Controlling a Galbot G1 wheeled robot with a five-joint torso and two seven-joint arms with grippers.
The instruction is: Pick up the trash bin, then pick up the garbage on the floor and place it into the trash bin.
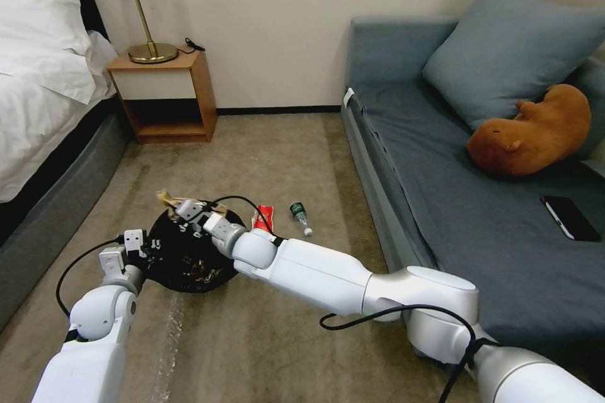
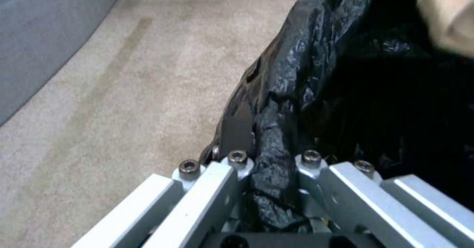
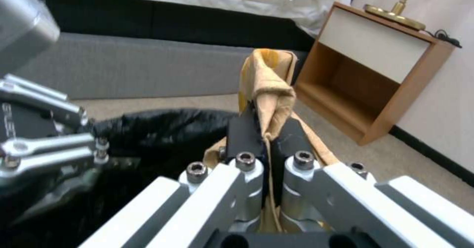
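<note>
Paper bag is pinched between the black pads of the right gripper, its crumpled brown length standing up past the fingertips. In the head view the right gripper is held over the far rim of the trash bin, so the bag hangs at the bin's far edge, partly beyond the black liner rather than squarely over the opening. That is the relation on which the drop is judged to depend: the bin's mouth lies on the near side of the bag, toward the robot, and the bag's long axis runs along the bin's far rim.

The bin is held off to its left side by the left gripper, whose fingers are closed on a fold of the black liner at the rim, as seen in the left wrist view. The bin sits low over the carpet.

Two more pieces of garbage lie on the carpet just to the right of the bin: a red packet beside its rim, and a small bottle a little farther right, its long axis pointing roughly toward the robot. The right arm is the nearer one to both.
</note>
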